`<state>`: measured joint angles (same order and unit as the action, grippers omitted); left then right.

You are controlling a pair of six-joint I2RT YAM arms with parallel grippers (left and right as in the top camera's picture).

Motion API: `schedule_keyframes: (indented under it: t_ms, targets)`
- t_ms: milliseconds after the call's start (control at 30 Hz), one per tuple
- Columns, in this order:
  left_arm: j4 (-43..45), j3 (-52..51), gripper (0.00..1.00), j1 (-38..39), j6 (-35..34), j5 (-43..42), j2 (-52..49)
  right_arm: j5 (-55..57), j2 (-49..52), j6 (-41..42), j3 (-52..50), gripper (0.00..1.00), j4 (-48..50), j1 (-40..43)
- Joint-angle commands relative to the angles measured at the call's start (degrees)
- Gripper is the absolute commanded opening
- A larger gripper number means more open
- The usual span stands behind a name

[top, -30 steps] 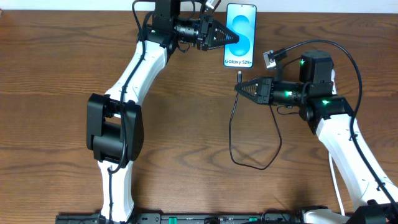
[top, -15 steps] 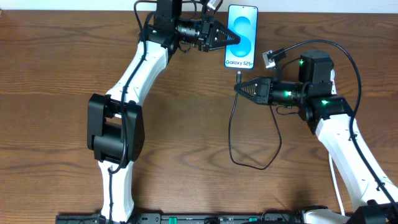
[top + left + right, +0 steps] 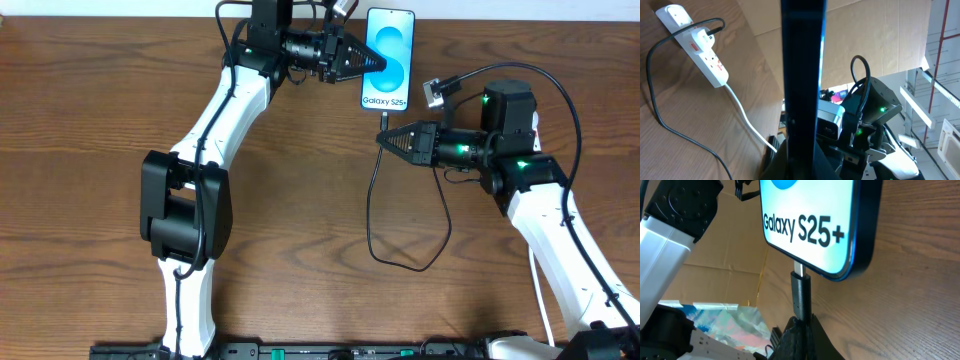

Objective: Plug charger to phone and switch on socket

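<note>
Fingers (image 3: 352, 52) of the left gripper (image 3: 374, 62) clamped the phone (image 3: 393, 40) at its 9 o'clock edge; the right gripper (image 3: 384, 140) pinched the charger (image 3: 801, 295) at 6 o'clock.

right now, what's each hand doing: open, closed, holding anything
left hand: closed, gripping the phone by its side edge
right hand: closed on the charger, connector tip at the phone's bottom edge

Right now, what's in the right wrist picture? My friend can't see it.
A black charger tip meets the bottom edge of the phone, just under its "Galaxy S25+" writing. The right gripper, jaws shut, holds the tip from below.
</note>
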<state>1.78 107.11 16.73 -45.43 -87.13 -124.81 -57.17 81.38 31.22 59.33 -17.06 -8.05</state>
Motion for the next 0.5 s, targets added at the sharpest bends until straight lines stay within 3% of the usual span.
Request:
schedule_keyframes:
  t_ms: [0,467]
  targets:
    - [0.5,1.8,0.07,0.2,-0.1,-2.2,2.8,-0.4,0.3,0.7,1.5,0.01,0.1,-0.3]
    - [0.5,1.8,0.07,1.0,-0.1,-2.2,2.8,-0.4,0.3,0.9,1.5,0.01,0.2,-0.3]
